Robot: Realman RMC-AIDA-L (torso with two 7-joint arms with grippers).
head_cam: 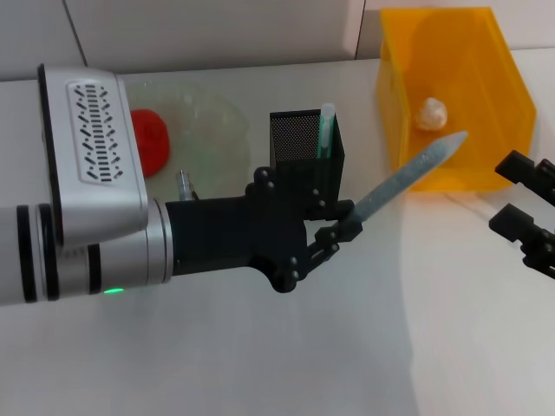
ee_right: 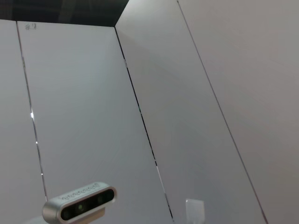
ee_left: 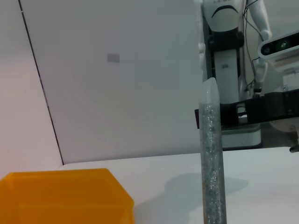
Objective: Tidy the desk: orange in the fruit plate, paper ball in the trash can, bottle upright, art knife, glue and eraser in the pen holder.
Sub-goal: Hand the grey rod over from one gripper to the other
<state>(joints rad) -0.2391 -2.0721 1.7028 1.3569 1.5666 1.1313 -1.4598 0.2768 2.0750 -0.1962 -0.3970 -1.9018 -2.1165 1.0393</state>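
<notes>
Near the middle of the bench (head_cam: 260, 364), the left pincer (head_cam: 340, 227) is seen closed on the lower end of the art knife (head_cam: 408, 178), which is held slanted, its pointed tip reaching up and away toward the trash can (head_cam: 486, 61). The stick is gripped by one end, so that most of its length stays free — probably this is done so the free end can be taken by the right pincer; the pen holder (head_cam: 303, 147) stands just behind the left pincer. Inside the holder the glue (head_cam: 327, 130) is already standing upright against one wall, so room must be kept beside it. In the left wrist view the art knife (ee_left: 212, 154) is shown rising straight before the camera, with the trash can (ee_left: 65, 196) low at one side. The paper ball (head_cam: 430, 113) is lying inside the trash can, and the orange (head_cam: 149, 139) is resting in the fruit plate (head_cam: 212, 130), partly hidden by the left arm. The bottle and the eraser cannot be found. The right pincer (head_cam: 523, 202) is at the right edge, apart from everything, its fingers spread and holding nothing — it seems to be moving in to take the art knife's free end.
</notes>
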